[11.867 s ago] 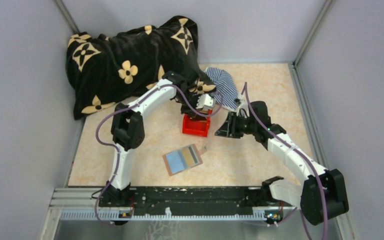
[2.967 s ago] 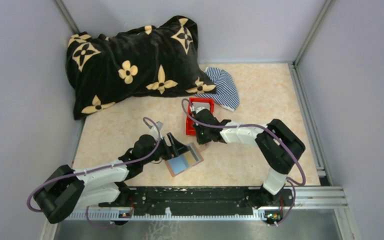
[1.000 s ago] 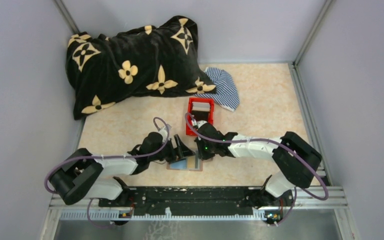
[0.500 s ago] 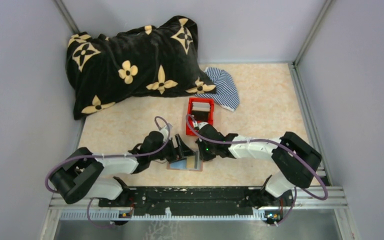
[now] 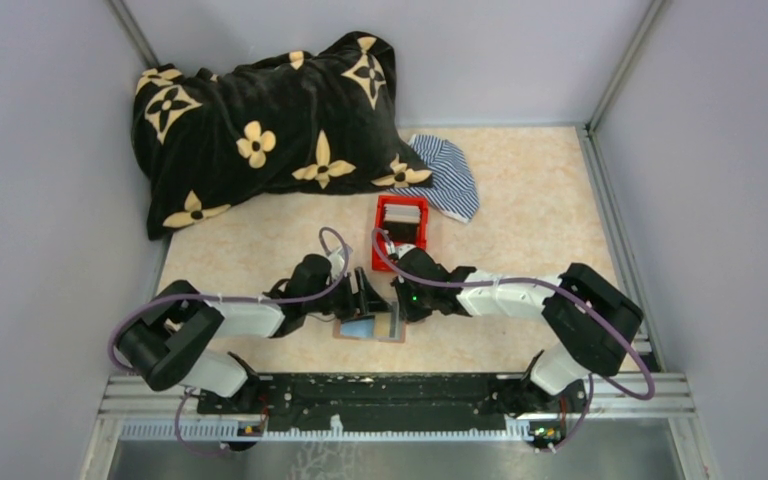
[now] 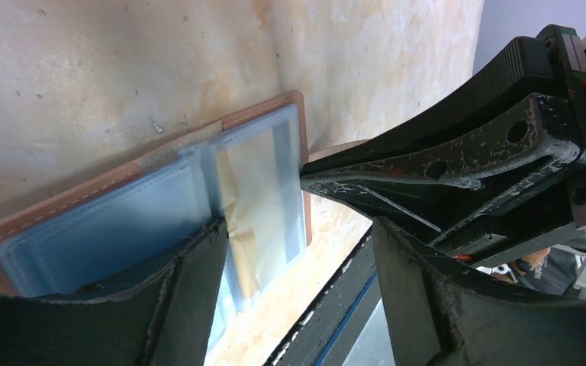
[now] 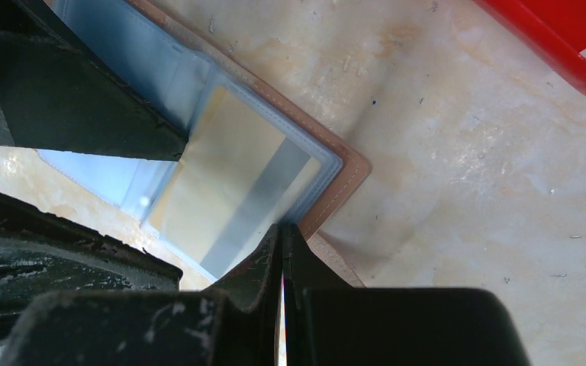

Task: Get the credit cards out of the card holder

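Left arm (image 5: 240, 315) edged inward; left fingers (image 6: 175, 305) apart over card holder (image 6: 107, 229), right fingers (image 7: 259, 305) closed (beige table (image 5: 520, 190), grey walls (image 5: 500, 50)).

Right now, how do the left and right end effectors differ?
The black left end effector is open, fingers over the face of the brown leather card holder; the black right end effector is shut, tip at the holder's edge. Both are low, meeting at the holder.

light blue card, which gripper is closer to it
Left. The left gripper is open over the light blue card; the right gripper, shut, sits at the card holder edge past the yellowish card.
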